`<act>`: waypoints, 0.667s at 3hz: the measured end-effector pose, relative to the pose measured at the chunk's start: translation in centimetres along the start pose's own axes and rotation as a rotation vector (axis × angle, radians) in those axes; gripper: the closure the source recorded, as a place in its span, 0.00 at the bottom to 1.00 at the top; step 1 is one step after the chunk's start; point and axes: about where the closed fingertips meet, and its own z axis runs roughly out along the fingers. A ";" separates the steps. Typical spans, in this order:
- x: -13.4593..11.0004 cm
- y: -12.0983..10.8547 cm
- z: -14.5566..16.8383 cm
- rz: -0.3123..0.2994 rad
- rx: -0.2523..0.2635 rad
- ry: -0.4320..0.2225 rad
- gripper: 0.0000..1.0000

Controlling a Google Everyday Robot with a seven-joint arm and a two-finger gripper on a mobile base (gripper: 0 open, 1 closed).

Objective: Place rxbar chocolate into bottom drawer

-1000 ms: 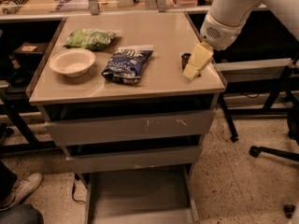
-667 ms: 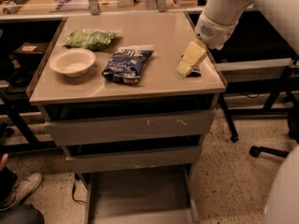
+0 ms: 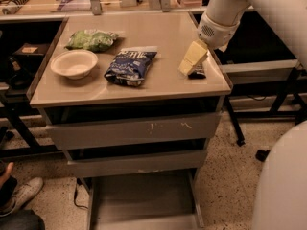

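Obs.: the end effector (image 3: 191,63) is low over the right front corner of the desk (image 3: 144,87), tilted, with its tip pointing down and towards the desk's front-left. The rxbar chocolate (image 3: 198,73) lies flat on the desk at that corner, near the right edge. In this view it sits directly under and just right of the end effector's tip, either touching it or very close. We cannot tell which, and we cannot tell whether the end effector is spread or closed, but it is not yet pinching the bar. Only a small dark strip of wrapper shows past the tip, so the bar's long axis cannot be read. Also on the desk, well apart to the left: blue chip bag (image 3: 130,66), white bowl (image 3: 74,63), green snack bag (image 3: 91,39). The bottom drawer (image 3: 144,198) is pulled out at floor level, its flat grey floor exposed. The two upper drawers (image 3: 134,131) are nearly shut. Judgement: approach stage, bar not yet lifted. There is only one arm, so no choice of side. After pickup, the carry goes forward off the desk's front edge, then down and left to the open tray. Risk: nudging the bar off the nearby right edge.
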 end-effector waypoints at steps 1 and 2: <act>-1.0 -0.8 1.0 0.017 -0.019 -0.011 0.00; -2.3 -2.1 2.3 0.048 -0.019 -0.017 0.00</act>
